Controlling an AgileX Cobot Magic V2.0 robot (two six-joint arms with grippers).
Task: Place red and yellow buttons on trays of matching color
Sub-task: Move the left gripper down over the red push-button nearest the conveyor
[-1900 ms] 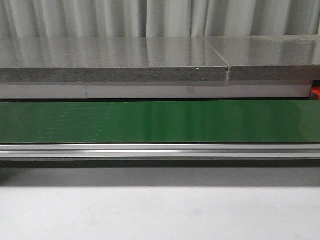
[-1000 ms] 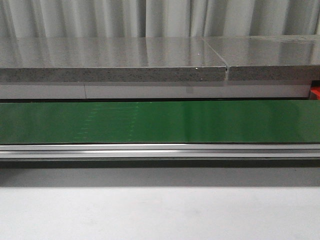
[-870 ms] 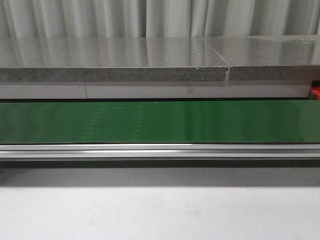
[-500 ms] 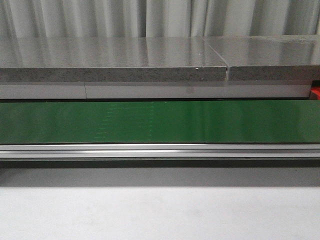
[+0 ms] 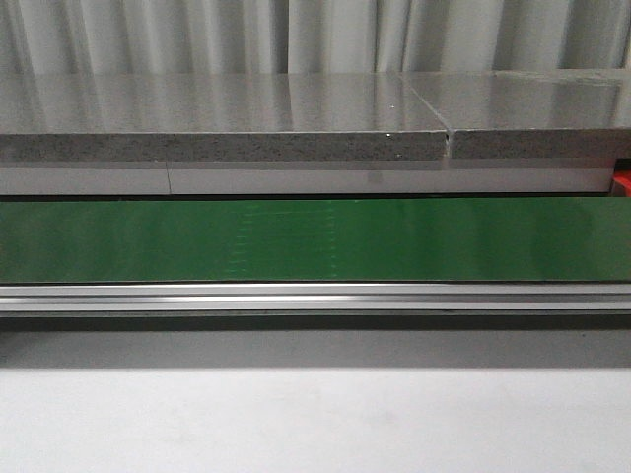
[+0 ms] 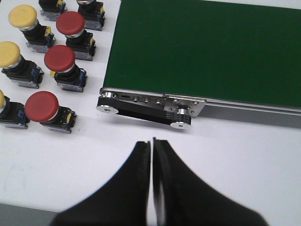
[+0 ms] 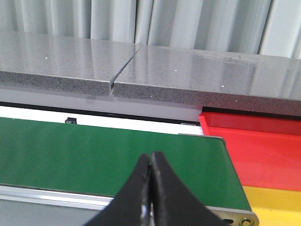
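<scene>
Across the middle of the front view you're looking at the green conveyor belt [image 5: 315, 239], running empty edge to edge, with the grey stone counter [image 5: 217, 118] sitting behind it across the upper frame. At the right edge of the right wrist view the red tray [image 7: 256, 148] is sitting just past the belt end, with the yellow tray [image 7: 277, 205] showing below it at lower right. At the upper left of the left wrist view the red buttons [image 6: 59, 57] and yellow buttons [image 6: 22, 15] are standing in rows on the white table [image 6: 235, 155], just beside the belt's roller end. Your left gripper [image 6: 152, 146] is hovering with fingers pressed together, holding nothing; your right gripper [image 7: 150, 162] is likewise closed and empty above the belt.

Risk: the buttons are packed close, so if you're dropping in with jaws barely parted you're likely knocking a neighbour over. A poor grip on a domed cap could be slipping too.

Hidden: both trays are cut off by the frame, several buttons are cropped at the left edge, and neither arm is appearing in the front view.
</scene>
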